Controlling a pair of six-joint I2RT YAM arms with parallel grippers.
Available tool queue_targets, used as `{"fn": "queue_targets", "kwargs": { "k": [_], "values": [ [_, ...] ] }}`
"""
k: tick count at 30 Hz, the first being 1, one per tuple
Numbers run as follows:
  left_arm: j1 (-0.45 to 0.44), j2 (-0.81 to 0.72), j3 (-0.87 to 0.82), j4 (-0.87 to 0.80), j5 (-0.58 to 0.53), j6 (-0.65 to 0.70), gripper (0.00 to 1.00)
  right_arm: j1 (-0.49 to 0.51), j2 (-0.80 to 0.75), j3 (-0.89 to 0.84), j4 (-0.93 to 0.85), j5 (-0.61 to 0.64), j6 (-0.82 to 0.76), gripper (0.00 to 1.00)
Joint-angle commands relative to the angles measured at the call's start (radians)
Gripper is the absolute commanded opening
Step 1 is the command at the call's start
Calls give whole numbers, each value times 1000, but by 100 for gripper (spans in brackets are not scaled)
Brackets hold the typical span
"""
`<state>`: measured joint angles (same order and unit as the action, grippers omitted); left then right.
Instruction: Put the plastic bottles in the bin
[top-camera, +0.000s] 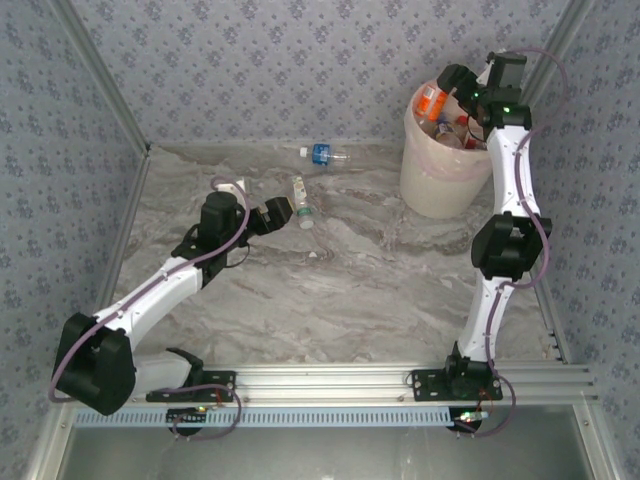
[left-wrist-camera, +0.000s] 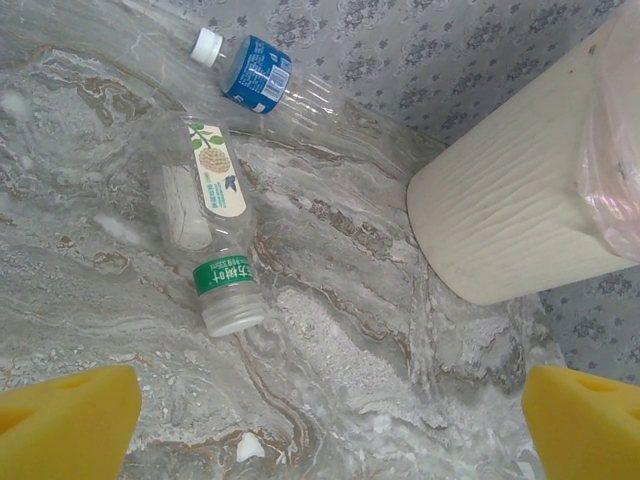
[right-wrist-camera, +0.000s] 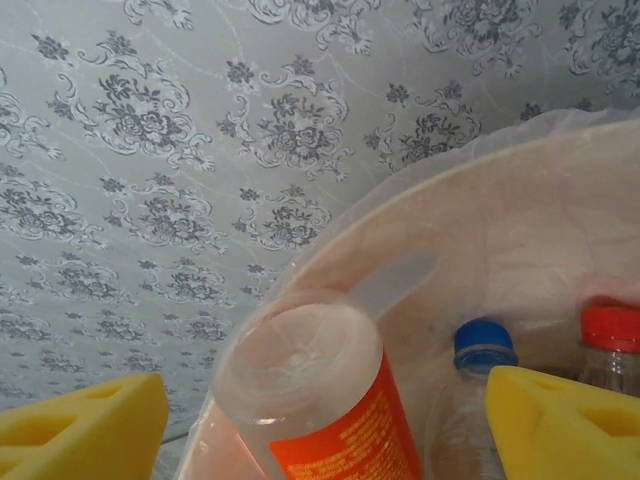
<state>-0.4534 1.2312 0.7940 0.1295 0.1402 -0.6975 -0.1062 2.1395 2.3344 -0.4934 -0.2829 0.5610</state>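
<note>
Right claw (right-wrist-camera: 325, 405): wide over bin (top-camera: 440, 185), upper right. Orange bottle (right-wrist-camera: 300, 370) loose between pads (right-wrist-camera: 80, 425); let it drop clear. Left claw (left-wrist-camera: 328, 420): wide; centre on green-cap bottle (left-wrist-camera: 215, 250).

Table (left-wrist-camera: 380, 400) showing marbled, faintly glossy stone-look; bin (left-wrist-camera: 500, 220) looking matt, finely ribbed plastic; its liner (left-wrist-camera: 610, 180) appearing thin, crinkled film; bottles (left-wrist-camera: 215, 215) gleaming clear, glossy plastic.

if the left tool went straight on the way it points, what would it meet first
Probably the green-labelled bottle lying on the table, just ahead of the open left tool and slightly off-centre; depth is unclear.
</note>
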Motion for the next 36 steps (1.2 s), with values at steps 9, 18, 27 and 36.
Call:
{"fn": "queue_targets", "kwargs": {
  "k": [9, 18, 27, 36],
  "values": [
    [9, 36, 40, -19, -23, -3, 98, 5, -155, -123, 54, 6, -70, 92],
    [16, 56, 46, -49, -35, -25, 98, 30, 27, 83, -61, 132, -131, 78],
    [16, 98, 76, -94, -49, -28, 98, 39, 116, 100, -159, 163, -143, 67],
    [-4, 207, 178, -206, -56, -33, 98, 43, -46, 2, -67, 157, -154, 72]
  ]
}}
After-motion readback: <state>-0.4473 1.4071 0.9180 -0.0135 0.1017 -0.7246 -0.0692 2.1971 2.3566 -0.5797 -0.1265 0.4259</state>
